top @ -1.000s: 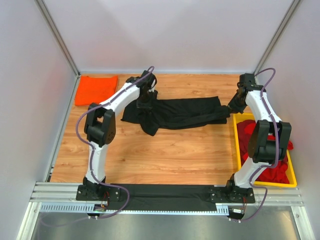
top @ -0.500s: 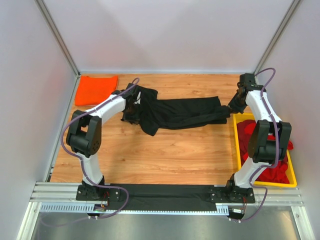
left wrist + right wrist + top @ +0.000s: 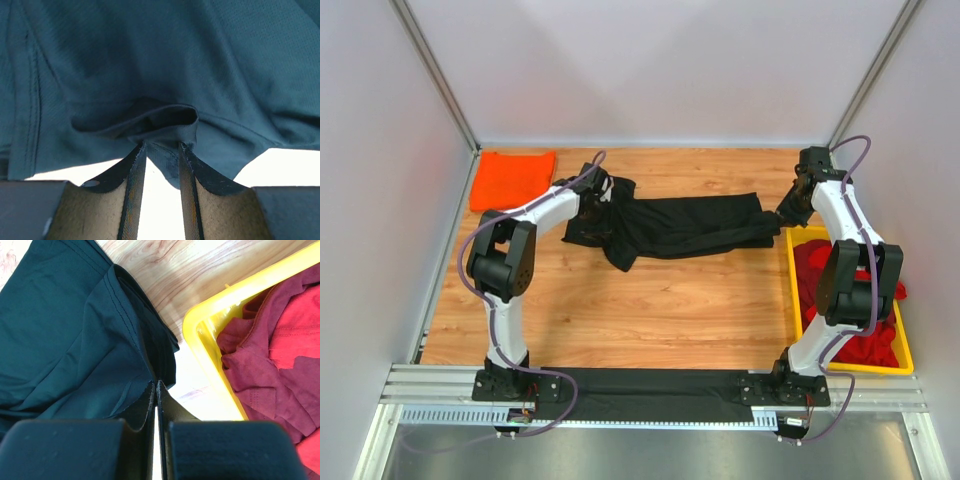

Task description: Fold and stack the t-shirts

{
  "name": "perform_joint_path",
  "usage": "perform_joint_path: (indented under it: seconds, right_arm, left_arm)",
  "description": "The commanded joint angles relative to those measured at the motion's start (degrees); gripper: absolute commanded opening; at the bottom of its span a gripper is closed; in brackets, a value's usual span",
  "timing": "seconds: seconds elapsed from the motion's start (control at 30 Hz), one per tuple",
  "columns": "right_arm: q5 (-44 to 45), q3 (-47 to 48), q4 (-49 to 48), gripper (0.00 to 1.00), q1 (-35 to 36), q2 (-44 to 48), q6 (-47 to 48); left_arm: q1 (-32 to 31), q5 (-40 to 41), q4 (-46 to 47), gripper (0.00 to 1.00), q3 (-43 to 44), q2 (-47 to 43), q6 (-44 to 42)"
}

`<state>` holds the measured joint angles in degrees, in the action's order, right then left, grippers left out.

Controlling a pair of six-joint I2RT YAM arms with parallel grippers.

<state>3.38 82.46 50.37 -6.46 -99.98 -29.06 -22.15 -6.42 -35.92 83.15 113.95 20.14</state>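
We have our left jaws part open at the black t-shirt's left end, right jaws closed on its right hem.

The top camera looks down from above and behind the 2 arm bases, taking in the whole table (image 3: 640, 300). The left wrist camera looks past the left gripper (image 3: 162, 147), very close to the black shirt (image 3: 150, 60). The right wrist camera looks down, close, at that shirt's other end and the yellow tray (image 3: 210, 335). All 3 views share the shirt.
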Motion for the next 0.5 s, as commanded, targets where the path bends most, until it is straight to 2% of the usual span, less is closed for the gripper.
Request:
perform_joint_path:
  seconds: [0.0,0.3,0.47]
  right_arm:
    - [0.4,1.8,0.1,0.00,-0.3,1.2,0.8]
    - [0.7,1.9,0.4,0.00,-0.3,1.3,0.9]
    - [0.8,1.8,0.3,0.00,-0.3,1.3,1.0]
  left_arm:
    - [-0.3,-1.8,1.6,0.40,3.1,0.8,-0.4]
    - [-0.9,-0.9,-1.3,0.41,6.5,3.0,-2.8]
    - [-1.1,2.5,-3.1,0.43,5.0,-0.3,-2.9]
